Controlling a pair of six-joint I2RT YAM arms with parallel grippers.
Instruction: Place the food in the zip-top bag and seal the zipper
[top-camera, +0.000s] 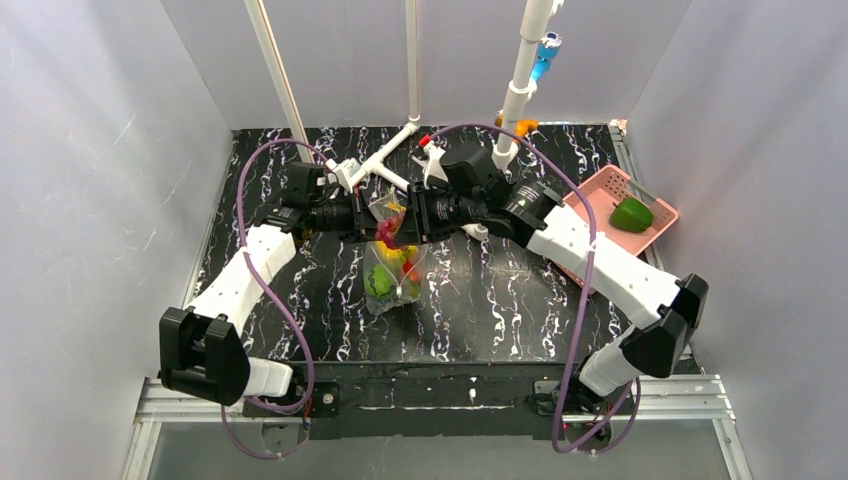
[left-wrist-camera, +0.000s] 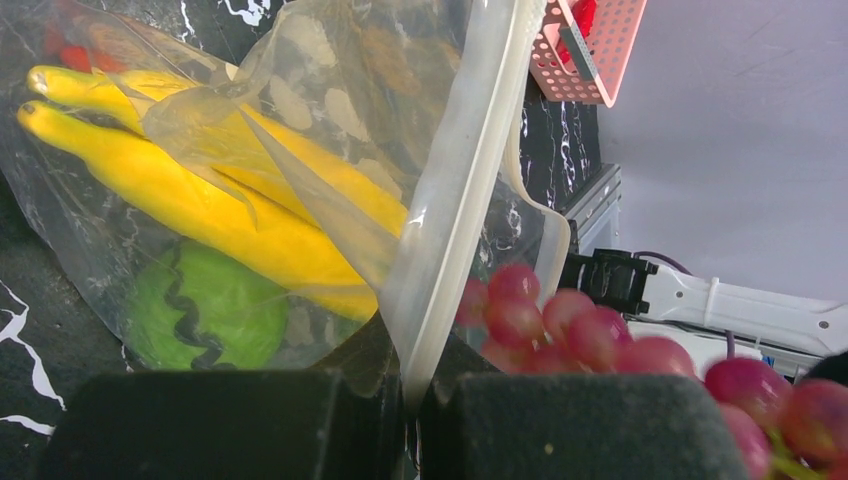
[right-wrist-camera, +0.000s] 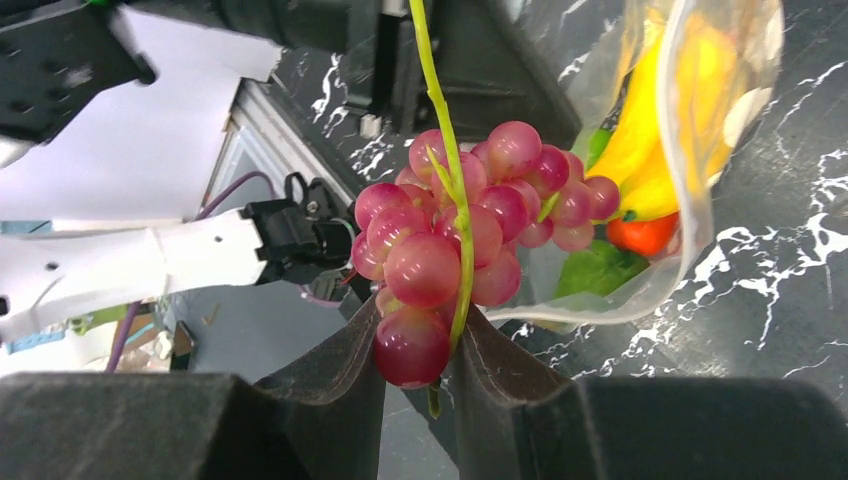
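The clear zip-top bag (top-camera: 393, 262) hangs over the table's middle, its mouth edge with the zipper (left-wrist-camera: 462, 190) pinched in my shut left gripper (left-wrist-camera: 420, 400). Inside it lie yellow bananas (left-wrist-camera: 200, 195), a green round fruit (left-wrist-camera: 205, 315) and an orange-red piece (right-wrist-camera: 640, 235). My right gripper (right-wrist-camera: 420, 345) is shut on a bunch of dark red grapes (right-wrist-camera: 460, 225) with a green stem. It holds them just at the bag's open mouth (right-wrist-camera: 690, 150), outside the bag. In the top view both grippers meet at the bag's top (top-camera: 395, 215).
A pink perforated basket (top-camera: 655, 225) at the right edge holds a green pepper (top-camera: 631, 214). White pipe fittings (top-camera: 385, 160) and an upright white pole (top-camera: 520, 85) stand just behind the grippers.
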